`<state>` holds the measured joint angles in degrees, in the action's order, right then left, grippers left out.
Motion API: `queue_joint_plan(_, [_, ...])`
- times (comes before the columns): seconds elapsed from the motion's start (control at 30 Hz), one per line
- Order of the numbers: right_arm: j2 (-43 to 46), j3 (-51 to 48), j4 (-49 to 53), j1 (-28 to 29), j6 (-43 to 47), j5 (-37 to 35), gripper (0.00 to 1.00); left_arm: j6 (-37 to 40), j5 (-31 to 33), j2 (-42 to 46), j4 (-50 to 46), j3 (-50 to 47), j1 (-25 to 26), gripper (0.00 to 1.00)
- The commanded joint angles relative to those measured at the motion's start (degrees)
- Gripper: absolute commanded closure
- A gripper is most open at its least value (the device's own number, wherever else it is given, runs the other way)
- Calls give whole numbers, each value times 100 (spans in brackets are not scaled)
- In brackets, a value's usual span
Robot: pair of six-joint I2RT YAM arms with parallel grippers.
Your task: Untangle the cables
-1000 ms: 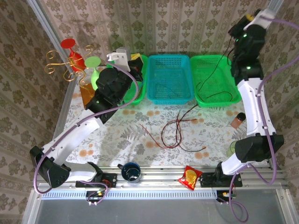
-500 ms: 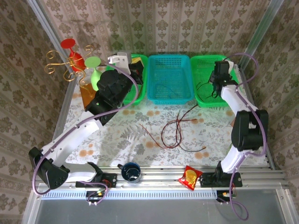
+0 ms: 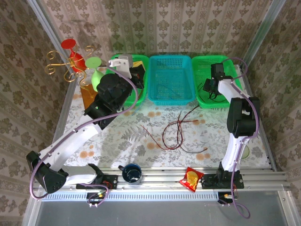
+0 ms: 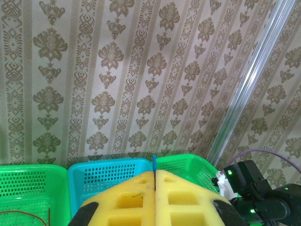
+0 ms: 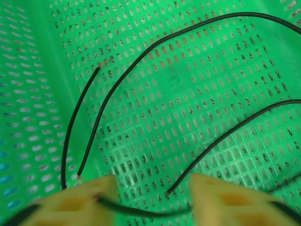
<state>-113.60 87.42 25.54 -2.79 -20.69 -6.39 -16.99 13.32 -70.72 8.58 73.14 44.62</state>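
My right hand (image 5: 153,200) stands open in the green basket (image 5: 28,56) at the far right corner of the bench (image 3: 113,136), so the black cable (image 5: 155,44) lies apart from the red cables (image 3: 176,134) mid-bench. My left hand (image 4: 155,176) is closed.

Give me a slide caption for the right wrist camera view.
Right claw open over the green basket, black cables curving across its mesh floor, one strand lying between the fingers.

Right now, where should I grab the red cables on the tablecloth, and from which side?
Grip the red cables by the long tail trailing front right, coming straight down. It lies flat and alone there, clear of the crossing loops, so a pinch would likely catch one strand.
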Motion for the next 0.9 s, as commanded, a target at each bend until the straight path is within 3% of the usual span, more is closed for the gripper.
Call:
queue_joint_plan(0.0, [844, -194, -10, -144, -281, 440, 22, -93, -1, 173, -62, 46, 31, 100])
queue_joint_plan(0.1, [1343, -419, -116, -151, -270, 628, 9, -66, -37, 168, -145, 134, 36, 100])
queue_joint_plan(0.37, [3262, -1793, -315, -146, -954, 1632, 8, -142, -21, 251, -150, 95, 38, 100])
queue_joint_plan(0.57, [5061, -2710, -534, 17, -2044, 2161, 8, -133, -39, 251, -171, 121, 55, 100])
queue_joint_plan(0.7, [5964, -3293, -997, 741, -2989, 2218, 7, -127, 3, 234, -101, 99, 107, 100])
queue_joint_plan(0.87, [6472, -4003, -1719, 2202, -4132, 1877, 6, -116, 64, 234, -64, 39, 233, 100])
